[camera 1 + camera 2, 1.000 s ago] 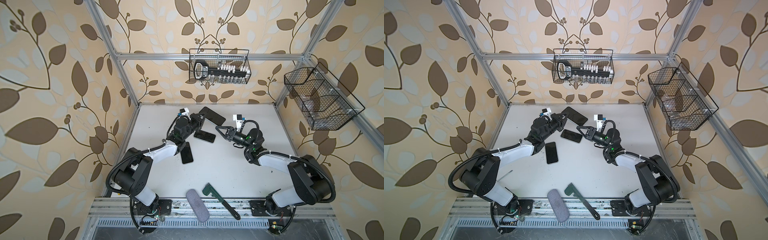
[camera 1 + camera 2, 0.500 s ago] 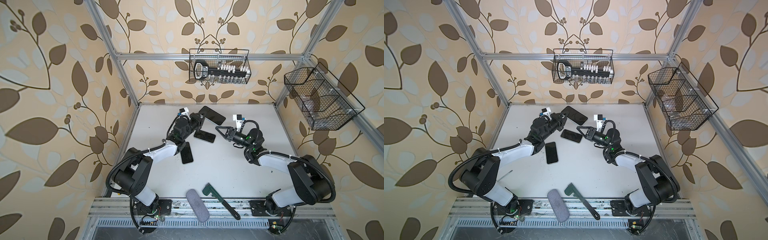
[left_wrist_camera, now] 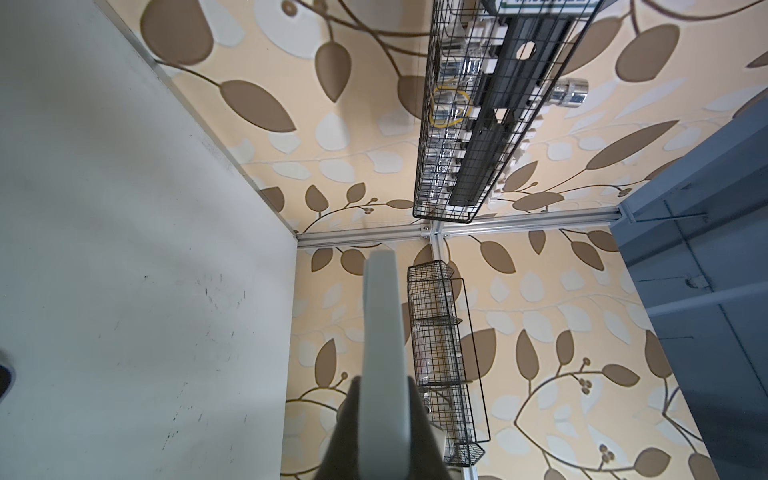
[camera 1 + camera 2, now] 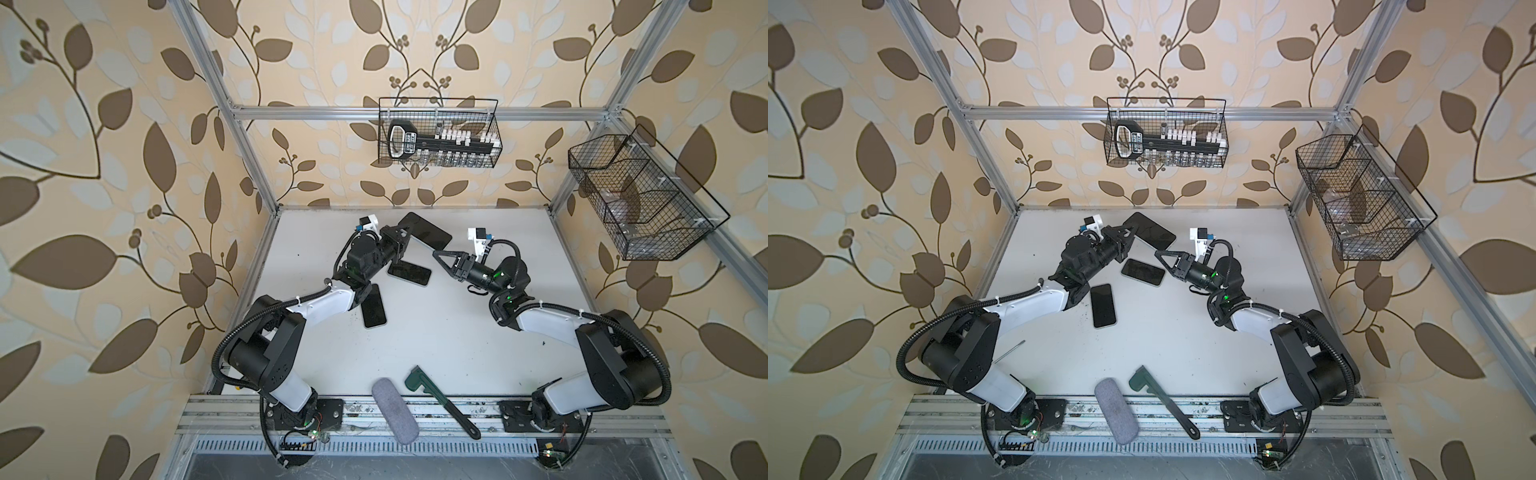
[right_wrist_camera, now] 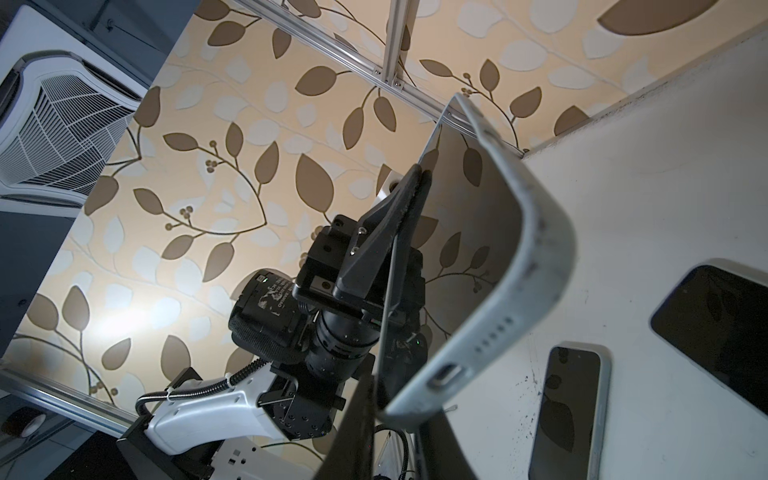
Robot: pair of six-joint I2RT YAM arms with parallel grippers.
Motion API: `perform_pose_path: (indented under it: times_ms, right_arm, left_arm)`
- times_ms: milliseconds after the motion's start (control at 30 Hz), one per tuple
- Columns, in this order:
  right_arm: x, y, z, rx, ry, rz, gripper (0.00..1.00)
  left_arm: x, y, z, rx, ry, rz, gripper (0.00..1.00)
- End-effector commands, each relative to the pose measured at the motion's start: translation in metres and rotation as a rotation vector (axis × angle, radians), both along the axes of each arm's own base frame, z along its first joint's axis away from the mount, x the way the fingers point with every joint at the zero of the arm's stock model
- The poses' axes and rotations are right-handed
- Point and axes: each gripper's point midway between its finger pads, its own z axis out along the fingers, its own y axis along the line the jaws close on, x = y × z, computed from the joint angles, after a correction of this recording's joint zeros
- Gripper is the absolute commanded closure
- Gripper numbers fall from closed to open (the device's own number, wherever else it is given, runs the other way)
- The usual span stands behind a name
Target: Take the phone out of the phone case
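The phone (image 4: 428,232) shows a dark screen and sits in a pale grey phone case (image 5: 536,266). It is held tilted above the back of the table (image 4: 478,340). My left gripper (image 4: 405,232) is shut on one long side; in the left wrist view the case's edge (image 3: 384,332) runs out from between its fingers. My right gripper (image 4: 437,253) meets the phone's near corner. In the right wrist view its fingers (image 5: 353,432) close on the case corner beside the charging port (image 5: 449,374).
Two more phones lie flat on the table, one (image 4: 409,273) under the held phone and one (image 4: 374,307) beside the left arm. A grey pouch (image 4: 395,411) and a green tool (image 4: 440,399) lie at the front edge. Wire baskets (image 4: 438,133) (image 4: 640,199) hang on the walls.
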Motion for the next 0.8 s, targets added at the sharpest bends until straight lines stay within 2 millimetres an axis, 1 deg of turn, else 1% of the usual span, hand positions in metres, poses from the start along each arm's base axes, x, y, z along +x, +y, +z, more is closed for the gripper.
perform_pose_path:
  times_ms: [0,67,233,367,433,500,667,767]
  right_arm:
    - [-0.001,-0.004,0.021,0.042,-0.064,-0.013,0.82]
    - [0.0,-0.005,0.022,0.042,-0.064,-0.019,0.8]
    - [0.001,-0.006,0.022,0.047,-0.062,-0.018,0.8]
    - [0.001,-0.006,0.022,0.049,-0.061,-0.014,0.86]
    - [0.001,-0.005,0.021,0.047,-0.058,-0.01,0.87]
    - [0.001,-0.004,0.017,0.04,-0.053,-0.004,0.92]
    - [0.0,-0.002,0.011,0.011,-0.071,0.009,0.95]
    - [0.0,-0.004,0.005,-0.029,-0.097,0.013,0.95]
  left_arm:
    - [-0.012,-0.003,0.046,-0.066,-0.126,-0.023,1.0]
    - [-0.011,-0.003,0.046,-0.066,-0.125,-0.022,1.0]
    - [-0.012,-0.005,0.045,-0.061,-0.126,-0.028,1.0]
    - [-0.013,-0.006,0.046,-0.062,-0.127,-0.031,1.0]
    - [-0.013,-0.006,0.045,-0.064,-0.125,-0.03,1.0]
    - [-0.014,-0.006,0.046,-0.067,-0.124,-0.03,1.0]
    - [-0.014,-0.005,0.053,-0.107,-0.103,-0.035,1.0]
    - [-0.014,-0.006,0.054,-0.129,-0.042,-0.047,1.0]
